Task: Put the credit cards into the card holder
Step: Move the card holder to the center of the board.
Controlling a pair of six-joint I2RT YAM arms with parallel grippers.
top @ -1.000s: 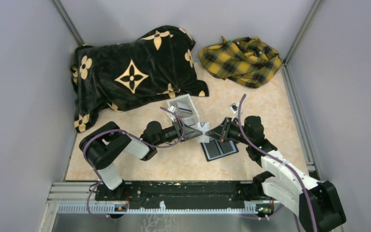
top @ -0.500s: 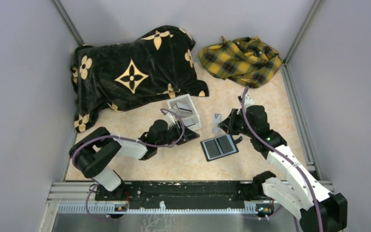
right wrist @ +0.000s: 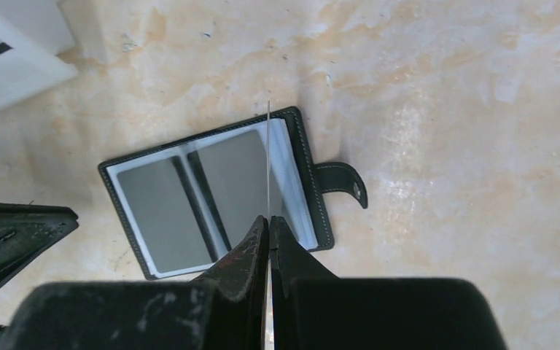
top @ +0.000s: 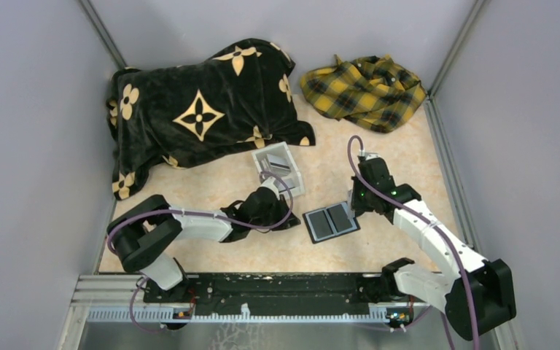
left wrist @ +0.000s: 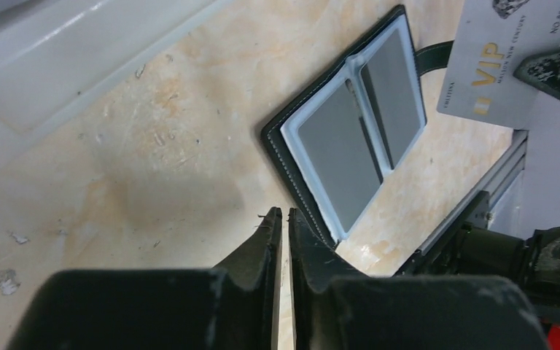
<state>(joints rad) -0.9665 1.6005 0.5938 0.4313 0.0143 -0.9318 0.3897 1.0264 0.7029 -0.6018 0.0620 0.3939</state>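
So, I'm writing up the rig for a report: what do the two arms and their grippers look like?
Both arms alternate white link shells with black joint housings: left arm, right arm. A purple cable loops along each. The left gripper and right gripper have black, tapering fingers, scuffed pale at the edges.

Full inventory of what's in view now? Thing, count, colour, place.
blanket: one, black with gold flowers, far left.
plaid cloth: one, yellow and black, far right corner.
white box: one, white, open-top, mid-table; contents unclear.
card holder: one, black with grey slots, lying open beside the box.
credit card: one, silver, VIP lettering, held on edge over the card holder.
left gripper: black, nearly closed, empty, left of the card holder.
right gripper: black, shut on the credit card.
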